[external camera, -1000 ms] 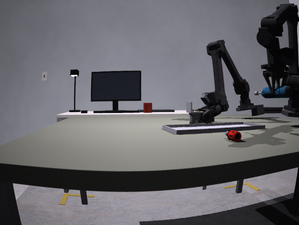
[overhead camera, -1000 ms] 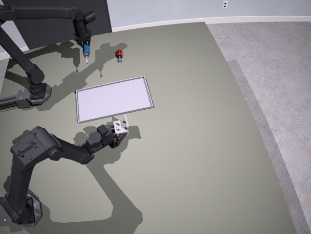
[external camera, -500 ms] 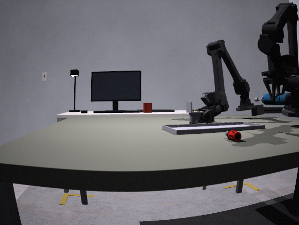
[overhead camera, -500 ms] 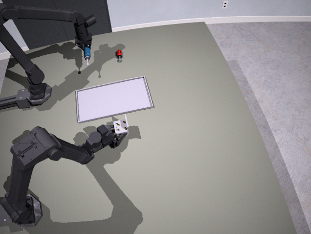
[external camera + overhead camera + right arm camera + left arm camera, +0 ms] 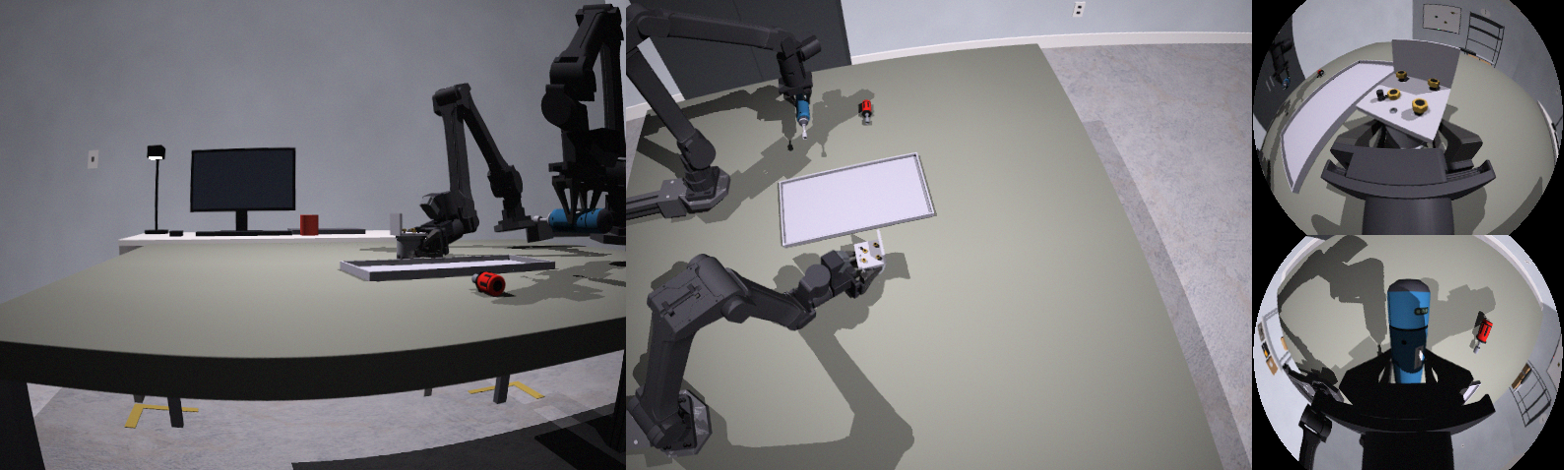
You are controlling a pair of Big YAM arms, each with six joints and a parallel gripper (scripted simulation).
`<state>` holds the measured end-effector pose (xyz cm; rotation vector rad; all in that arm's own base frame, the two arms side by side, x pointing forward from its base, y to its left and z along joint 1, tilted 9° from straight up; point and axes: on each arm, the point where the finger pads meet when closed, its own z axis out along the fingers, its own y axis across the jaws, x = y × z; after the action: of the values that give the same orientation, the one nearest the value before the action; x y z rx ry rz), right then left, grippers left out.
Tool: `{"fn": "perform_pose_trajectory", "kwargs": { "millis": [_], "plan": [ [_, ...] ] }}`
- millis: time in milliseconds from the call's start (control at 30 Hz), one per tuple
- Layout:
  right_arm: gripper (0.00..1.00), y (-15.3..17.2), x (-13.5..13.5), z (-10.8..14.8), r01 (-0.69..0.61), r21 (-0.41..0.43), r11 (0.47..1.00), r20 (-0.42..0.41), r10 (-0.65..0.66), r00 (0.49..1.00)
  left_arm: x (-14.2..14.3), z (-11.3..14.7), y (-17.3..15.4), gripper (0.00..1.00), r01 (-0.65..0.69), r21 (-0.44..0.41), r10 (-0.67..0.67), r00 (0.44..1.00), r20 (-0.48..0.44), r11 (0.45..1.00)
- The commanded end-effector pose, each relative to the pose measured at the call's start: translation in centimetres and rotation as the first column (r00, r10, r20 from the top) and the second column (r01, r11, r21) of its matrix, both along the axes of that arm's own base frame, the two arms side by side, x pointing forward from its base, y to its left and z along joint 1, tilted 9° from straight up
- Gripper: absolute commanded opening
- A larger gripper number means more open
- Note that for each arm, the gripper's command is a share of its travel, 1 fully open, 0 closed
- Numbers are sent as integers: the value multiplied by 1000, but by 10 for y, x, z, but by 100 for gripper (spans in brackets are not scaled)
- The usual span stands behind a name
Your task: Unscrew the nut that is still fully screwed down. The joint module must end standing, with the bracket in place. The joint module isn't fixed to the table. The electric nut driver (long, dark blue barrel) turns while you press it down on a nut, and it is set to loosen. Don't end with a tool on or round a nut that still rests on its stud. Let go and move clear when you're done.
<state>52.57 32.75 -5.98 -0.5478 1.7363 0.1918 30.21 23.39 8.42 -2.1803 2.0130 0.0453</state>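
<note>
Joint module (image 5: 405, 247) (image 5: 1402, 138) stands upright on the worktop (image 5: 1031, 252) (image 5: 227, 303) (image 5: 1449, 270) (image 5: 1504, 148), just beside the long side of the tray (image 5: 858, 229) (image 5: 455, 274) (image 5: 1326, 106); the bracket (image 5: 880, 244) (image 5: 396, 223) (image 5: 1425, 61) sits on top, hiding the body from above. Four gold nuts (image 5: 878, 258) (image 5: 1420, 105) show on its flat plate; a small black knob (image 5: 1380, 94) stands beside one, with a small round hole nearby; thread depth too small to judge, so which nut is fully down cannot be told.

Right tool (image 5: 866, 264) (image 5: 419, 247) (image 5: 1410, 135): clamped about the module below the plate; contact faces hidden by plate and fingers. Left tool (image 5: 800, 96) (image 5: 582, 209) (image 5: 1409, 368): clamped on the blue driver (image 5: 802, 108) (image 5: 582, 219) (image 5: 1409, 309) (image 5: 1286, 82), held above the worktop, well apart from the nuts; socket end out of sight in the left wrist view; left arm cut off at the exterior view's edge.

Red driver (image 5: 866, 106) (image 5: 490, 283) (image 5: 1485, 331) (image 5: 1320, 73) lies on its side beyond the tray; surface grey-green, crossed by arm shadows. Room: pale walls, mottled grey floor (image 5: 1157, 126) (image 5: 253, 429); white desk (image 5: 152, 237) with monitor (image 5: 242, 179), lamp (image 5: 156, 194) and red cup (image 5: 309, 224).
</note>
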Motion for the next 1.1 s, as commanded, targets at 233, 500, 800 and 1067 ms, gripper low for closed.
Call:
{"fn": "perform_pose_trajectory", "kwargs": {
  "millis": [233,500,800,1067],
  "plan": [
    [59,-11,2,-13,16,-17,1000,-29,-17,999,3,-9,8,42,1,9,-1,1000,12,1000],
    [59,-11,2,-13,16,-17,1000,-29,-17,999,12,-16,16,42,0,24,-1,999,33,1000],
    [59,-11,2,-13,16,-17,1000,-29,-17,999,4,-34,12,42,0,8,0,1000,12,1000],
    [59,-11,2,-13,16,-17,1000,-29,-17,999,16,-34,21,42,-2,35,0,999,48,999]
  ]
}}
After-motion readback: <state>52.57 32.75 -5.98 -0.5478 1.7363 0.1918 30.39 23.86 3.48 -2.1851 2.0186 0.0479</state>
